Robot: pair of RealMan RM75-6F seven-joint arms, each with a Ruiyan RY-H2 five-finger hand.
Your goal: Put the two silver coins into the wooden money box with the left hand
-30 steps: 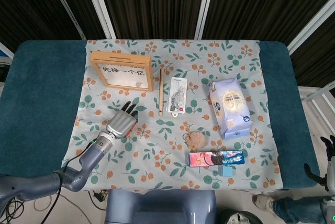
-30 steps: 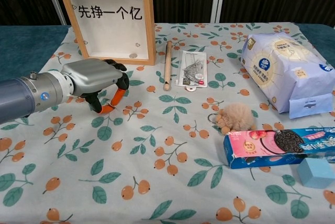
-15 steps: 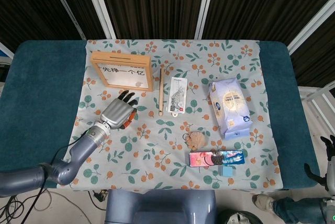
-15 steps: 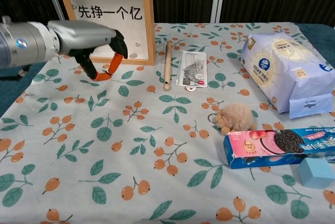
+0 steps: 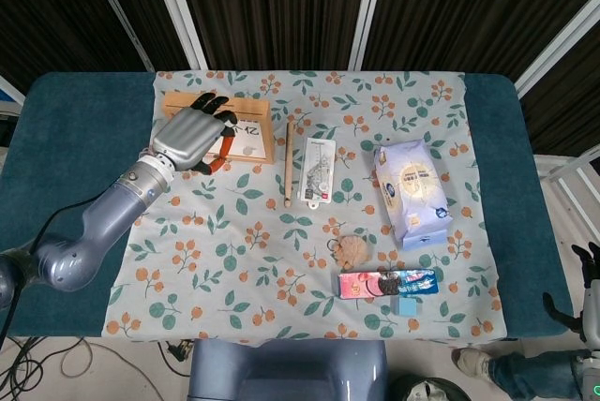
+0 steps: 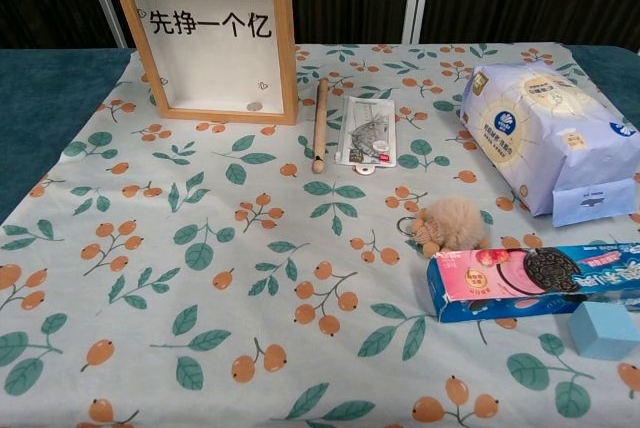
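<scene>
Left hand [image 5: 190, 140] is up over the wooden money box [image 5: 246, 131] in the upper left of the head view, fingers curled down above its top edge. It might be pinching a coin, but I can't tell from here. In the chest view one silver coin [image 6: 255, 106] sits inside the box at the bottom. Right hand [image 5: 589, 274] barely peeks in at the lower right edge, can't tell its state.
</scene>
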